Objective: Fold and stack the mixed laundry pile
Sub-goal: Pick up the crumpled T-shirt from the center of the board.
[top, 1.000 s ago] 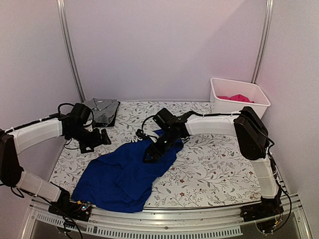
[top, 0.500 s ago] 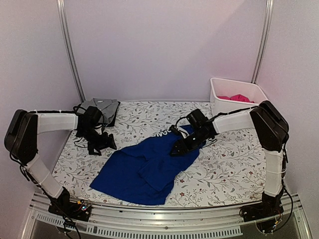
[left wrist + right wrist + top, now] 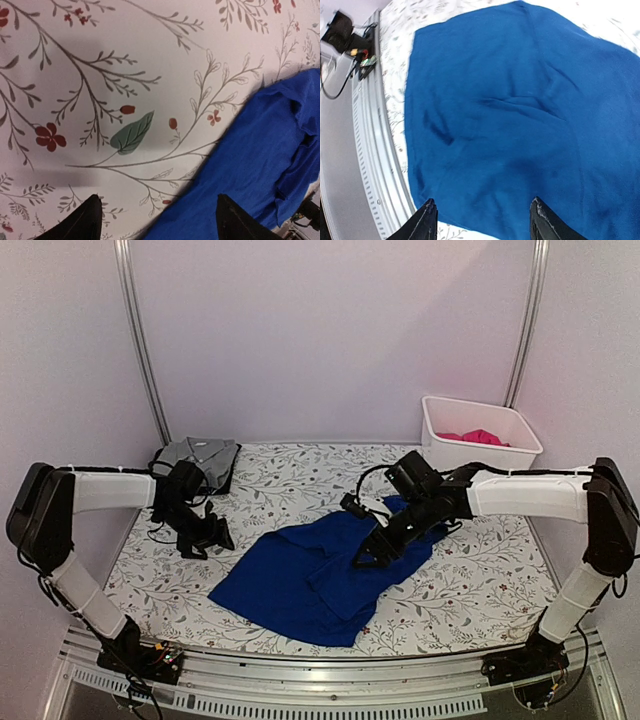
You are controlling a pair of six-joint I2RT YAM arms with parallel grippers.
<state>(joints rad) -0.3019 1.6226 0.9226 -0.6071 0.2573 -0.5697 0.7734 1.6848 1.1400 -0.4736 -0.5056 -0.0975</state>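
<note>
Your right gripper [image 3: 368,556] hovers, jaws apart, over the royal-blue garment [image 3: 300,585] lying mid-table. Your left gripper [image 3: 216,540], fingers spread and empty, hangs near the garment's left edge.

probably a lab booth: plain wall panels [image 3: 330,330], aluminium rail [image 3: 330,680], floral-covered table [image 3: 480,580].

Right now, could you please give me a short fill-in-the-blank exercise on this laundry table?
The white rectangular plastic bin holds a cloth garment coloured ____. The grey collared shirt lies toward the far ____ corner. The right gripper is over the large royal-blue cloth garment, while the left gripper is over the white ____-patterned table covering. Missing words: pink; left; floral.
</note>
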